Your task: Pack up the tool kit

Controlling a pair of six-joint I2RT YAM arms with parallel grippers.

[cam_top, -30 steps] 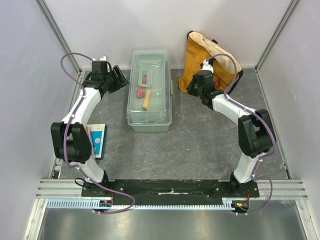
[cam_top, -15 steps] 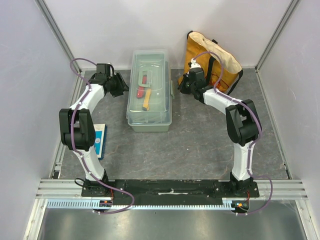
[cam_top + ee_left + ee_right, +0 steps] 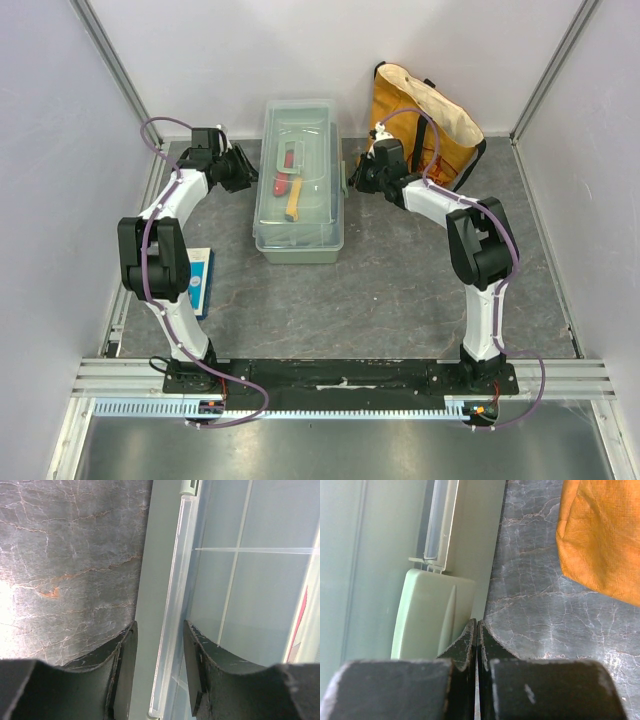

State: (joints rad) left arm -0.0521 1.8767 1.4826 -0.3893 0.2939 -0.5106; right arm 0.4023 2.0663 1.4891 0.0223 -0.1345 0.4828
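While the two arms are reaching in from either side, the tool kit (image 3: 299, 180) is sitting in the upper middle of the top view on the dark veined table (image 3: 400, 290), its long side running up the frame. It is showing as a pale sage-green box under a clear lid (image 3: 260, 580), which is lying closed. Through the lid, tools (image 3: 288, 185) with red and yellow handles are showing, too blurred to name.

The left gripper (image 3: 243, 165) is standing at the box's left edge; in its wrist view its jaws are standing apart with the green rim and the lid's edge between them, and whether the pads are pressing cannot be told. The right gripper (image 3: 356, 180) is sitting at the box's right edge with its fingers (image 3: 470, 640) pressed together on nothing, just beside the green latch (image 3: 427, 615).

Both wrist views are cutting off most of the box. At left, the left arm is hiding part of a blue and red packet (image 3: 201, 283). A mustard tote bag (image 3: 420, 120) is leaning in the upper right.
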